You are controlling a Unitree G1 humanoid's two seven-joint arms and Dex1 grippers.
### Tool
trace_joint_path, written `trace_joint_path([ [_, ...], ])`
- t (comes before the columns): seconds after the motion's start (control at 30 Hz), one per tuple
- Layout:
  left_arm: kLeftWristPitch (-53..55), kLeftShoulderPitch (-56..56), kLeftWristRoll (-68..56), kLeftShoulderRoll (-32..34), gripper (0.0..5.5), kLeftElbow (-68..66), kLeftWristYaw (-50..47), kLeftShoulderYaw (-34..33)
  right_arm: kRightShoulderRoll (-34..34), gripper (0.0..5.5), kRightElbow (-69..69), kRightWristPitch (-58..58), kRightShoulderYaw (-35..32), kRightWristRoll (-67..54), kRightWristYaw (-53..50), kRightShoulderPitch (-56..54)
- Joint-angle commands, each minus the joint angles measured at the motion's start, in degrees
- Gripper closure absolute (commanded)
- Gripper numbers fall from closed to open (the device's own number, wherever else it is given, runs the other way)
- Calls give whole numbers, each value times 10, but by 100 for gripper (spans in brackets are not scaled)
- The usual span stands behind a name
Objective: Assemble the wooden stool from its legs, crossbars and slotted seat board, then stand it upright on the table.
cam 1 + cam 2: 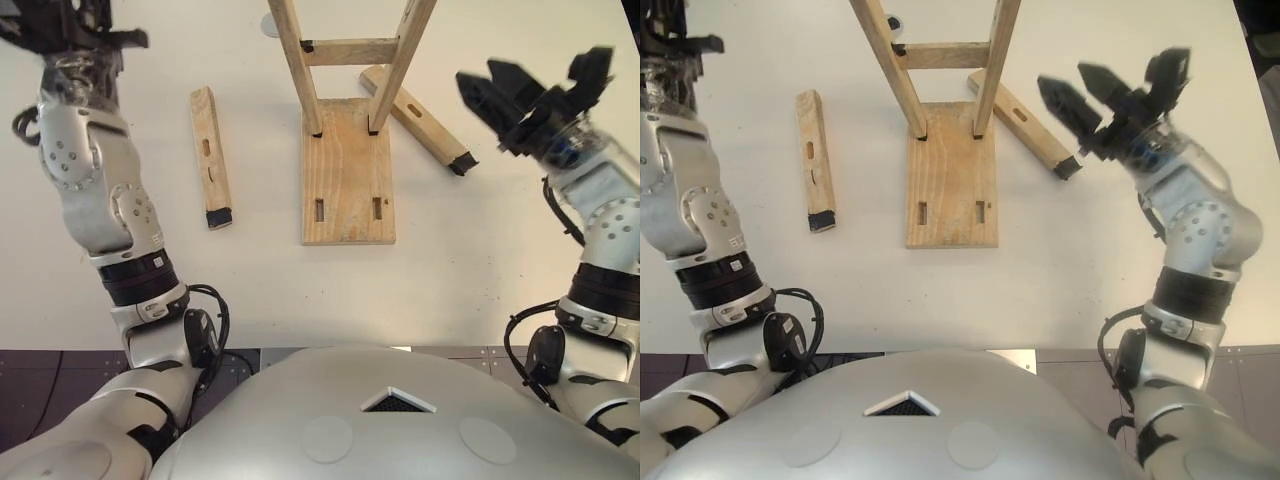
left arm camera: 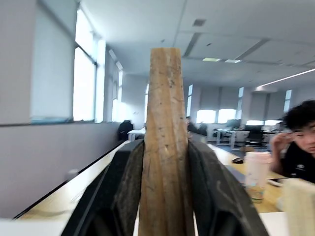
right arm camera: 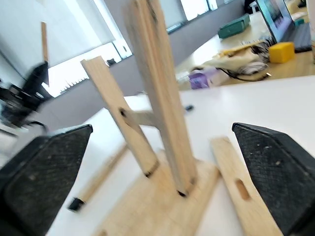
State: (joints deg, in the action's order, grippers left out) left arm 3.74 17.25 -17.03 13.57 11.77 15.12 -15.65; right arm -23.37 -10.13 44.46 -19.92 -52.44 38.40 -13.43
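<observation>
Far left, the left pincer (image 2: 166,189) is clamped on a wooden piece (image 2: 165,98), its dark pads (image 2: 129,191) pressing both sides of the pale, rough-grained, square-cut stick, which juts out past the fingertips. Next along the white desk (image 1: 500,250) lies a loose leg (image 1: 211,155), flat, a slot cut in its face and a black cap on its near end. In the middle sits the slotted seat board (image 1: 347,185), a pale rectangular plank lying flat. Its two far slots hold the left leg (image 1: 297,60) and the right leg (image 1: 405,60), both standing, joined by a crossbar (image 1: 350,51). The two near slots show as dark open cuts. Just right of the board lies a second loose leg (image 1: 420,122), angled and black-capped. Far right, the right pincer (image 1: 530,78) hangs above the desk with fingers spread wide, gripping nothing, near that angled leg but apart from it.
</observation>
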Motion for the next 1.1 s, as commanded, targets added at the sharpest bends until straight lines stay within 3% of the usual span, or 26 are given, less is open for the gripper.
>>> trace_joint_path([
  [0.03, -58, 41, 4, 0, 425, 7, 73, 76, 37, 28, -66, 39, -22, -144, -96, -83],
  [0.23, -127, 60, 42, -12, 425, -51, 117, 149, 113, 28, -63, 9, 65, -120, -202, -167],
  [0.43, -166, 34, 62, -23, 425, -50, 134, 197, 161, 28, -57, -5, 84, -145, -234, -191],
  [0.77, -175, -7, 79, -31, 425, -34, 135, 241, 170, 193, -34, -8, 74, -204, -260, -218],
  [1.1, -187, 0, 82, -22, 425, -38, 136, 242, 154, 367, -30, 4, 93, -204, -259, -214],
])
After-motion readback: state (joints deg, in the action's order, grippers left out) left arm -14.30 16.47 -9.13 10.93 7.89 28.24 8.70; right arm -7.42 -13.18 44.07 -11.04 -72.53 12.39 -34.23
